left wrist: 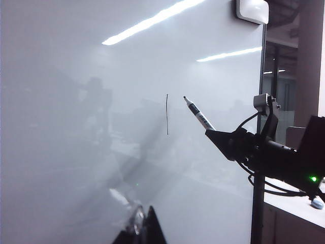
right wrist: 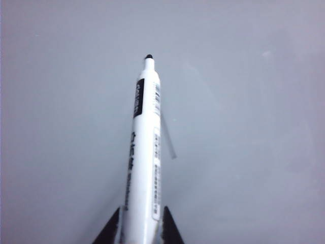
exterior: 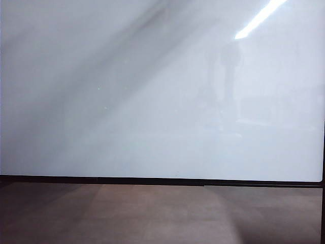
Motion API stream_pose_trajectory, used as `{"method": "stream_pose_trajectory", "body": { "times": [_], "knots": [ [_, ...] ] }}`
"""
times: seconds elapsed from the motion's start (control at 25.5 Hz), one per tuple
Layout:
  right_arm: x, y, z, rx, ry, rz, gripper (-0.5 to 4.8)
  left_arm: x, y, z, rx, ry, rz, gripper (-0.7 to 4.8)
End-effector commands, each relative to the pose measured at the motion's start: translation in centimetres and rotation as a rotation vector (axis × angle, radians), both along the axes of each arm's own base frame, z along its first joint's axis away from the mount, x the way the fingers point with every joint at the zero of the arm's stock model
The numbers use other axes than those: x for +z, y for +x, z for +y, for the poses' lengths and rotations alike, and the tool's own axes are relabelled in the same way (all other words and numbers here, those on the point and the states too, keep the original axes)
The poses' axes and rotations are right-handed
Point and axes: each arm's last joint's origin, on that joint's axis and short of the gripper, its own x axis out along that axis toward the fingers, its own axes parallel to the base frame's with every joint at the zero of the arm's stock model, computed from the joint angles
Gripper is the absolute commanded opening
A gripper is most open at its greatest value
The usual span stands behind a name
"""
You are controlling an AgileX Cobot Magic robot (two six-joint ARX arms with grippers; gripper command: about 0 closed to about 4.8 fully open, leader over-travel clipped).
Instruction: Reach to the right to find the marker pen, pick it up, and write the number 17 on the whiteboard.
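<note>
Right claw (right wrist: pixel 137 229) pinches the marker (right wrist: pixel 143 152), tip just right of a vertical stroke (left wrist: pixel 166 114) on the whiteboard (exterior: pixel 127 101); left claw (left wrist: pixel 141 229) low near board, state unclear.

1. Below me lies a brown matte surface (exterior: pixel 162 213), darker with shadow toward both lower corners.
2. Long ceiling light strips show only as bright streaks of reflection (left wrist: pixel 152 23), one of them slanting in the exterior view.
3. Off to one side I see a dim room: a pale pillar (left wrist: pixel 311 56), dark framing with a glass partition (left wrist: pixel 284 91) beyond.
4. A white rounded fixture (left wrist: pixel 252 10) sits high up.
5. A light ledge (left wrist: pixel 294 206) runs low there.
</note>
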Motion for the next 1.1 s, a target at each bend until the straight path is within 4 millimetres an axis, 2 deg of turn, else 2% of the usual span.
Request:
{"method": "stream_pose_trajectory", "body": {
  "times": [0.04, 0.43, 0.75, 0.9, 1.1],
  "knots": [
    [1.4, 0.8, -0.7, -0.008, -0.003, -0.009, -0.06, 0.2, -0.2, 0.1, -0.002, -0.005, -0.019, -0.05],
    [2.2, 0.7, -0.8, -0.002, 0.006, -0.048, -0.06, 0.2, -0.4, 0.2, -0.003, -0.007, -0.023, -0.05],
    [1.8, 1.4, -0.8, -0.009, 0.007, -0.047, -0.06, 0.2, -0.4, 0.2, -0.003, -0.007, -0.023, -0.05],
    [2.4, 2.1, -0.4, -0.007, 0.007, -0.053, -0.06, 0.2, -0.3, 0.1, -0.003, -0.006, -0.021, -0.05],
    [2.3, 2.5, -0.2, -0.001, 0.000, -0.045, -0.06, 0.1, -0.3, 0.1, -0.003, -0.006, -0.021, -0.05]
  ]
}}
